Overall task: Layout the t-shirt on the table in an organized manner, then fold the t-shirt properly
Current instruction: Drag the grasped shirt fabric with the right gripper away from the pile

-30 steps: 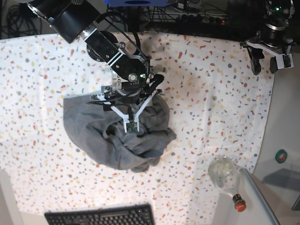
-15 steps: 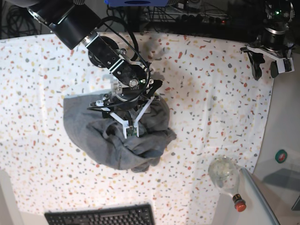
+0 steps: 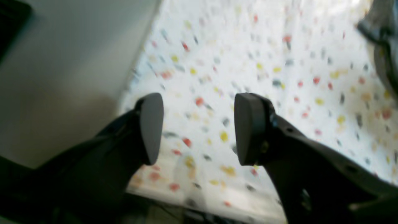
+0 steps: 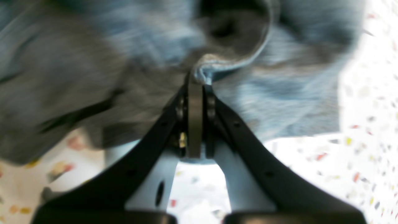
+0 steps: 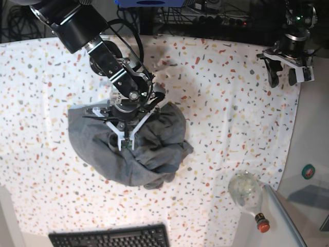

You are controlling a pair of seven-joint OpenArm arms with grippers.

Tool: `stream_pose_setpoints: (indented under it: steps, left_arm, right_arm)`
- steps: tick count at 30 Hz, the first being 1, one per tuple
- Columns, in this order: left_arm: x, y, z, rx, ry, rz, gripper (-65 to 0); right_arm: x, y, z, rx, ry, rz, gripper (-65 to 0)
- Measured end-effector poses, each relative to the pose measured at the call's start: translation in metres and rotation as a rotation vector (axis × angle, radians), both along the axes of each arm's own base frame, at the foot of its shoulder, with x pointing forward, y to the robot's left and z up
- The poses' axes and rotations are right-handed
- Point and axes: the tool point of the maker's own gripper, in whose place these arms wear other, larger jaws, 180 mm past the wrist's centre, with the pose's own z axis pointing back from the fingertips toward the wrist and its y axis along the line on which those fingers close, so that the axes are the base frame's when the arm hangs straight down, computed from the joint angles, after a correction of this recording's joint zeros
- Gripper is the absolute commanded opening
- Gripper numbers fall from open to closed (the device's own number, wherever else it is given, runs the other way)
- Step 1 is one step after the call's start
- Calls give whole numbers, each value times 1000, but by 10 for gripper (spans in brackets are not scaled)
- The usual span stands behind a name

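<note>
The grey t-shirt (image 5: 149,154) lies crumpled in a heap near the middle of the speckled table (image 5: 226,113). My right gripper (image 5: 124,145) is down on the heap's upper left part, shut on a fold of the t-shirt (image 4: 202,70). In the right wrist view its two fingers (image 4: 194,102) press together with a rolled cloth edge pinched at their tips. My left gripper (image 5: 281,77) hangs open over the table's far right corner, away from the shirt. Nothing sits between its dark pads (image 3: 152,124), and only speckled cloth lies below them.
A glass bottle with a red cap (image 5: 248,194) lies across the edge of the speckled cloth at the front right. A black keyboard (image 5: 110,237) sits at the front edge. Cables and dark equipment (image 5: 205,15) run along the back.
My right gripper has shut on the t-shirt and shifted left and slightly back over the heap. The left arm has crept a little leftward at the far right corner.
</note>
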Motion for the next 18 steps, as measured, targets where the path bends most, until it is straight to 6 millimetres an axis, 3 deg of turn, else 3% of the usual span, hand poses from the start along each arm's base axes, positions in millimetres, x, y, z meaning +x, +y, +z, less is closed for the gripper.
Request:
stream_pose_setpoints:
  steps: [5, 8, 13, 16, 18]
  left_arm:
    - [21, -43, -21, -75, 13, -86, -457]
    - [40, -79, -25, -121, -4, -167, -637]
    - [76, -145, -18, -194, -54, -322, -650]
    - [101, -173, -15, -216, -84, -387, -650]
    - [114, -194, -21, -235, -80, -429, -650]
  right_arm:
    - [-27, -15, 15, 47, -30, 6, -650]
    - [-36, -36, 32, 38, -62, 7, -650]
    - [-55, -63, 47, 43, -64, -8, -650]
    - [-56, -107, 54, 22, -76, -131, -650]
    - [-47, -137, 69, -11, -133, -196, -650]
